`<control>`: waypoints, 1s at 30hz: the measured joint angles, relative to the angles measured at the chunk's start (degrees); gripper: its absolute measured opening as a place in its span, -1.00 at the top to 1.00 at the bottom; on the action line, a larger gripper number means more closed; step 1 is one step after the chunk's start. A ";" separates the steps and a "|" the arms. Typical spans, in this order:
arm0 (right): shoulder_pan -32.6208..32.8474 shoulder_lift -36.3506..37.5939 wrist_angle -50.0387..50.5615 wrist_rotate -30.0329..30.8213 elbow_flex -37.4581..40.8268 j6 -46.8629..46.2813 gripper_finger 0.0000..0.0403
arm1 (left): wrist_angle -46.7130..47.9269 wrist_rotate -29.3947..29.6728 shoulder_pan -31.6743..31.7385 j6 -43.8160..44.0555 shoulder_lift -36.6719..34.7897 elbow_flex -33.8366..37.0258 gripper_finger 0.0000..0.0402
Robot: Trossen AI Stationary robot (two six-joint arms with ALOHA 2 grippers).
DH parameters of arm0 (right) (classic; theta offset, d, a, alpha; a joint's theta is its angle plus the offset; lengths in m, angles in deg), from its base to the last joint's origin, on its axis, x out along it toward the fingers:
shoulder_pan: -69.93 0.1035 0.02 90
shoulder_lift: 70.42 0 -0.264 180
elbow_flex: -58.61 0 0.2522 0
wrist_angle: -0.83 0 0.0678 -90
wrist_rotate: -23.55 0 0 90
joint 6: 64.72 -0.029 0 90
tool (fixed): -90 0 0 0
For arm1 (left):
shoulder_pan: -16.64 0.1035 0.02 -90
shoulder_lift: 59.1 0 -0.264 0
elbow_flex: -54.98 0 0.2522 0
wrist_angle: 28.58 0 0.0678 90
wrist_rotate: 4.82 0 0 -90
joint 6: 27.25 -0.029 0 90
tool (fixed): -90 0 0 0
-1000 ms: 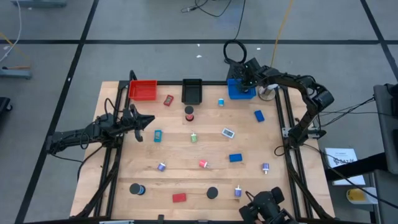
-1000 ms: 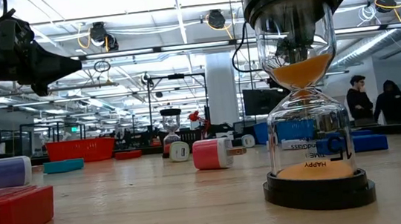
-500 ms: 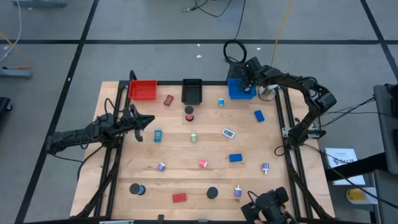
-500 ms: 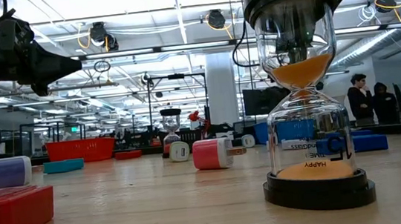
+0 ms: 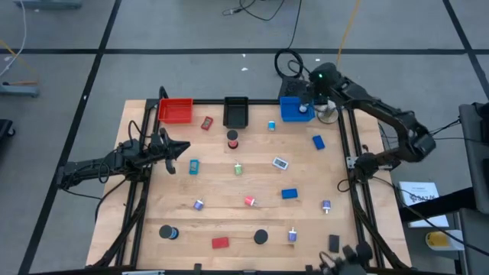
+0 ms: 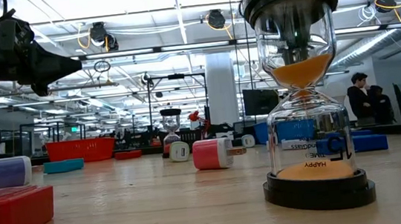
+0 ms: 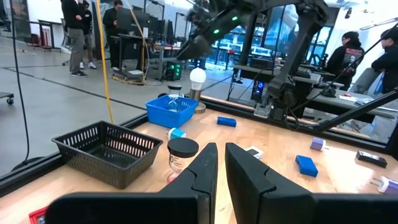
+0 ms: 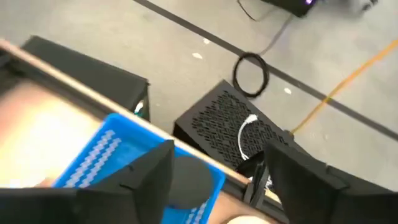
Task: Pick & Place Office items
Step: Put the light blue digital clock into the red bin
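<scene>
Above the blue tray point(image 5: 294, 111), the right claw point(image 8: 214, 177) gapes beside the lamp point(image 5: 327, 113).

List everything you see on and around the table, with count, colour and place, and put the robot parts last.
Red basket: one, far left edge of the table.
Black basket: one, far edge, middle.
Blue basket: one, far edge, right.
White bulb lamp: one, beside the blue basket.
Hourglass: one, black ends, orange sand, near edge.
Black hourglass tops: two, near edge.
Red block: one, near edge.
Blue blocks: two, right half.
Teal block: one, left of centre.
People: several, dark clothes, in the room behind.
Left gripper: shut, empty, over the table's left side.
Right gripper: open, over the blue basket.
</scene>
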 joint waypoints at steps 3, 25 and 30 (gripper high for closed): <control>4.46 4.54 -0.84 0.00 4.21 0.44 0.19 | 0.00 0.00 -0.01 -0.01 0.02 0.00 0.80; 30.04 25.40 -63.44 -10.70 47.17 -2.14 0.99 | 0.02 0.00 0.00 -0.03 0.00 -0.02 0.80; 31.88 25.38 -64.35 -10.68 47.85 -2.02 0.99 | 0.02 0.00 0.01 -0.02 0.02 -0.02 0.80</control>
